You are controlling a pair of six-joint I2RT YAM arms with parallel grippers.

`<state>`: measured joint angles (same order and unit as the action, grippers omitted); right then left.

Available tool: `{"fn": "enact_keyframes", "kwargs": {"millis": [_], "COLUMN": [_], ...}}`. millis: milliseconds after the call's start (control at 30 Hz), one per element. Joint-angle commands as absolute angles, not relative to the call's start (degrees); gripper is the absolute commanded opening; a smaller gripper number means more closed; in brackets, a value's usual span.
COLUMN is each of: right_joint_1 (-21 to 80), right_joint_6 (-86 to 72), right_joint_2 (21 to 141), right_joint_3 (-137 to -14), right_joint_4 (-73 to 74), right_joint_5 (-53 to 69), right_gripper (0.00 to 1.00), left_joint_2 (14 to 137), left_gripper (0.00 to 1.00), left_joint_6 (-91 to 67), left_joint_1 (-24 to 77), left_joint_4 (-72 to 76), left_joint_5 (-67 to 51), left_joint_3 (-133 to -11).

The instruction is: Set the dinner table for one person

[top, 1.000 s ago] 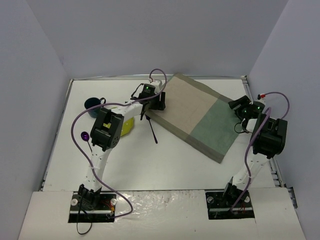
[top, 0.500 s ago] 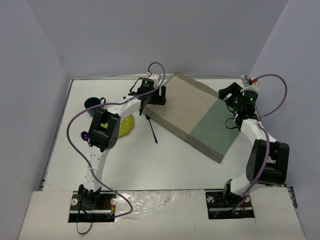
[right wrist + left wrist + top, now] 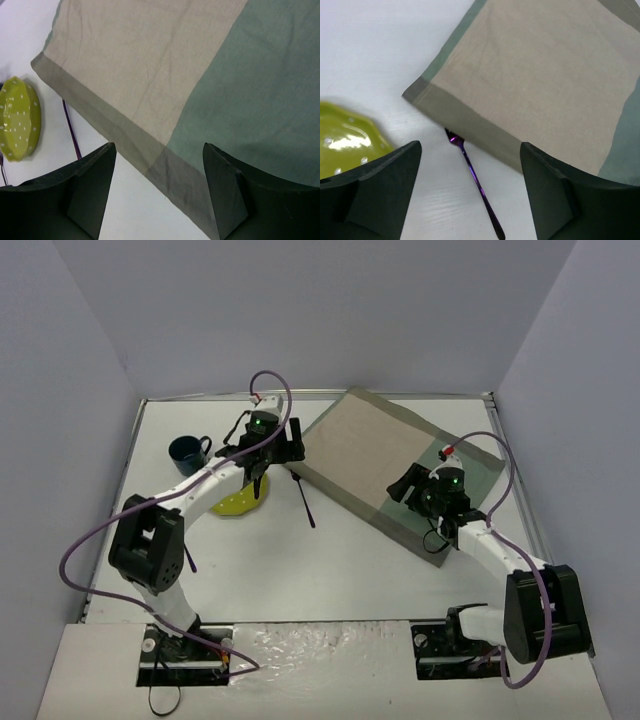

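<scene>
Both jaws spread, empty: left jaws over fork beside placemat; right jaws over placemat.

No text, label, brand, number or sign legible in any of the views. Only plain, unprinted cloth on the placemat, pale dots but no lettering on the yellow-green plate, and nothing written on the white surface.
</scene>
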<state>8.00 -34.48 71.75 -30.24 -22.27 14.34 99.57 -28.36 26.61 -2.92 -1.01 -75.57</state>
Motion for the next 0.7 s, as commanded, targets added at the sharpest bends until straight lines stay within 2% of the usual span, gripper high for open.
{"fn": "enact_keyframes", "kwargs": {"millis": [0,100,167,400,533,667], "right_joint_1": [10.83,13.75,14.90,18.24,19.35,19.42], "right_joint_6": [-33.10,-32.45,-32.43,-30.29,-29.54,-30.94], "right_joint_2": [67.21,64.54,63.33,62.68,60.56,61.19], "right_joint_3": [-31.23,-30.33,-30.01,-31.22,-30.17,-28.37], "right_joint_4": [-20.84,-19.64,-19.36,-18.98,-21.71,-28.94], "right_joint_5": [11.29,10.37,9.83,7.51,5.87,9.53], "right_gripper": [0.66,0.69,0.71,0.82,0.85,0.84], "left_joint_2": [89.13,80.95,74.25,64.11,65.74,68.50], "left_gripper": [0.81,0.94,0.97,0.97,0.97,0.96], "left_joint_6": [-34.57,-38.04,-41.09,-46.22,-47.61,-47.72], "left_joint_1": [25.87,23.83,21.95,11.63,8.45,7.60], "left_joint_4": [-2.96,-5.54,-7.42,-12.56,-11.47,-7.43], "left_joint_5": [8.32,12.85,14.19,14.79,12.72,9.24], "left_joint_3": [-69.15,-61.22,-54.98,-44.20,-42.68,-43.70]}}
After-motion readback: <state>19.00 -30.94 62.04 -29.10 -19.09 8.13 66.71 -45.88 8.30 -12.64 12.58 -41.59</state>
